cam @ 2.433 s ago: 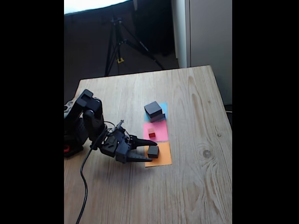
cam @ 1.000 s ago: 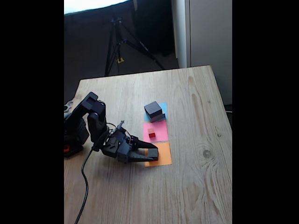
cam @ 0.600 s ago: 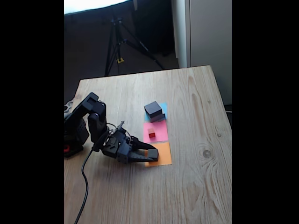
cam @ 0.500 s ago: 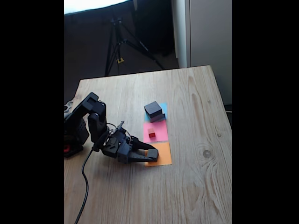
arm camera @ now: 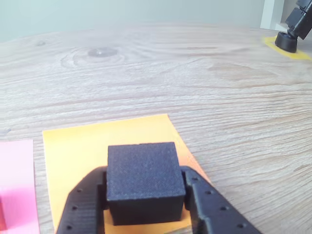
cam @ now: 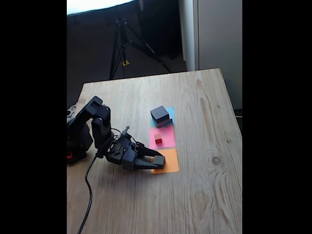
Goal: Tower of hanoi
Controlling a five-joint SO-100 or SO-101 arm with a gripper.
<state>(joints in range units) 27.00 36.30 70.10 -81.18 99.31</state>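
On the pale wooden table (cam: 195,122) the black two-finger gripper (cam: 157,160) reaches low over the orange paper square (cam: 168,163) and is closed on the small black cube (cam: 159,160), which sits on that square near its left edge in the fixed view. The wrist view shows the grip closely — the small black cube (arm camera: 144,181) fills the gap between the 2 fingers (arm camera: 207,207), each finger pressed against one side face, with the orange paper square (arm camera: 83,146) under and behind it. Whether the cube rests on the paper or is a little above it cannot be told.

3 paper squares lie in a row in the fixed view. Farthest from the camera is the blue paper square (cam: 171,111), bearing the smaller black slab (cam: 160,113) stacked on the flat grey slab (cam: 165,122), whose edge peeks out beneath it. In the middle, the pink paper square (cam: 166,134) carries the tiny red cube (cam: 158,140). Nearest is the orange one.

The black arm (cam: 100,124) bends down from its base at the table's left edge, with a black cable (cam: 87,195) trailing toward the camera. Beyond the table stands a dark tripod (cam: 124,44).
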